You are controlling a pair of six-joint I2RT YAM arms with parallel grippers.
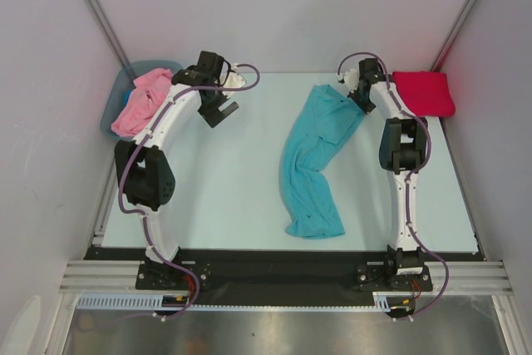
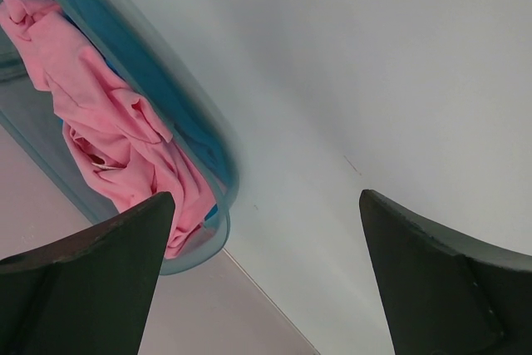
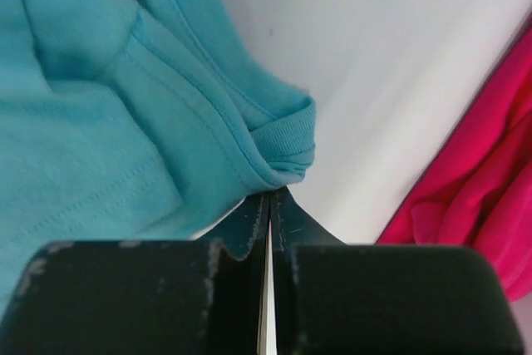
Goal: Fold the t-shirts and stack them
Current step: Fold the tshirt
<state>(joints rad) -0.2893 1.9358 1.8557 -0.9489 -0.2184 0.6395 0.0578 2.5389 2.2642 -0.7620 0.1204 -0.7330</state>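
The table (image 1: 237,189) is bare left of the teal shirt (image 1: 314,164). The bin (image 1: 116,93) blocks the far left corner, the red shirt (image 1: 424,93) the far right.

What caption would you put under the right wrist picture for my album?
Right gripper pinches the teal shirt by its edge, red shirt nearby.

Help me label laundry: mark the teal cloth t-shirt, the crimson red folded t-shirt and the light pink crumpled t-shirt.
teal cloth t-shirt (image 1: 309,172), top external view, mid-body.
crimson red folded t-shirt (image 1: 424,93), top external view, centre.
light pink crumpled t-shirt (image 2: 100,114), left wrist view, bunched middle.
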